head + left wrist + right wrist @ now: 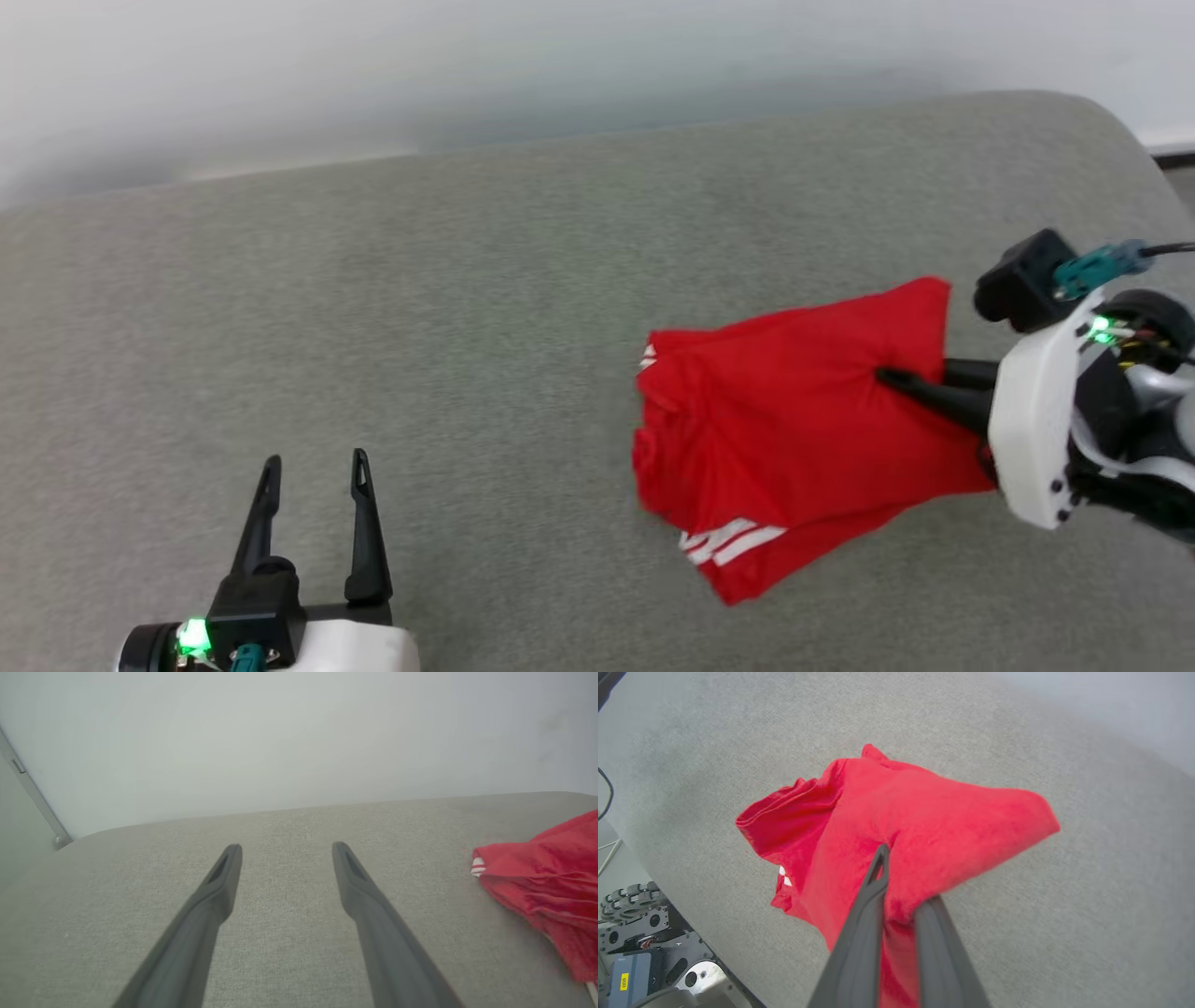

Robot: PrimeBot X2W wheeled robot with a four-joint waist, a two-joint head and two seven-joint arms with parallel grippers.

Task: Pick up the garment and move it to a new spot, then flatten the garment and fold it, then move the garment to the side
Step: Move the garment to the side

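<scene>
The left gripper (316, 459) hovers released, fingers spread, over the near left part of the grey upholstered surface (467, 280). The garment (794, 429), a crumpled red jersey with white-striped trim (733, 541), lies toward the right end, between the near and far edges. The right gripper (892, 378) is clenched on a raised fold of it; in the right wrist view cloth covers one fingertip. That view also takes in the robot's wheeled base (644, 947) beyond the surface's edge; the left wrist view, a pale wall (299, 742).

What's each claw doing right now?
Left claw: open, holding nothing.
Right claw: closed on the red garment.
</scene>
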